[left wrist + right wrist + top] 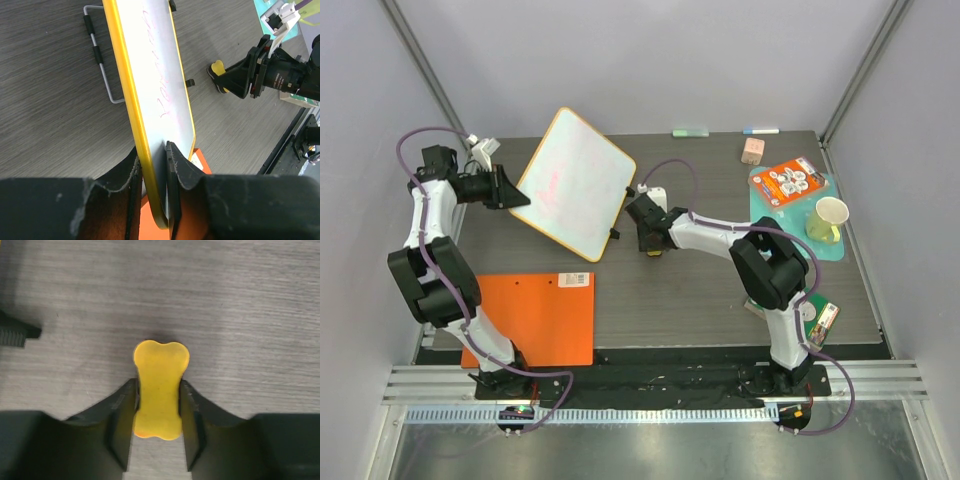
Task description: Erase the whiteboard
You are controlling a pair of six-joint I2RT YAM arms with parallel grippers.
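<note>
Your left claw (152,152) pinches the whiteboard (160,75) by its yellow rim, and the board stands tilted just ahead of it. The board looks light, stiff and slick, so grip firmly at the edge. Your right claw (158,386) is open around a yellow eraser (161,357), off to the board's far side.

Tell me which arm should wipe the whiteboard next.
Right. The right tool is open around the yellow eraser, close beside the whiteboard and its marked face. The left tool is clamped on the whiteboard's rim, holding it tilted, so it is busy.
</note>
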